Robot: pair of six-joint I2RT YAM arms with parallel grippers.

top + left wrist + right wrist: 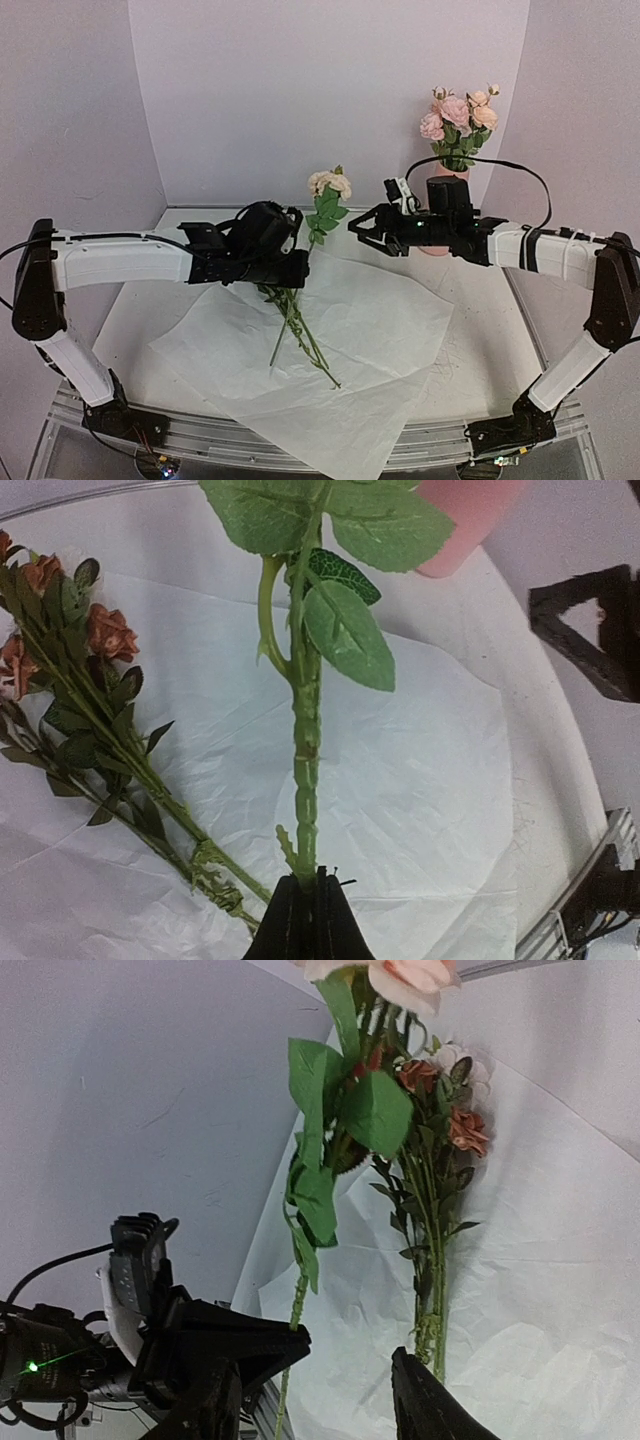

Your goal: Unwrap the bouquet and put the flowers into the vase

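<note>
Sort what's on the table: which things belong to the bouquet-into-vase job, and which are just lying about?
Job: cream rose, held by the shut left gripper; brownish roses lying on the white paper; vase; open right gripper.
Lying about: the white paper, spread flat; pink roses standing in the vase.

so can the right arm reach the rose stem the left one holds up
probably yes: the right end effector is open beside the stem with nothing between them; the left end effector grips lower down, leaving that stretch free
</note>
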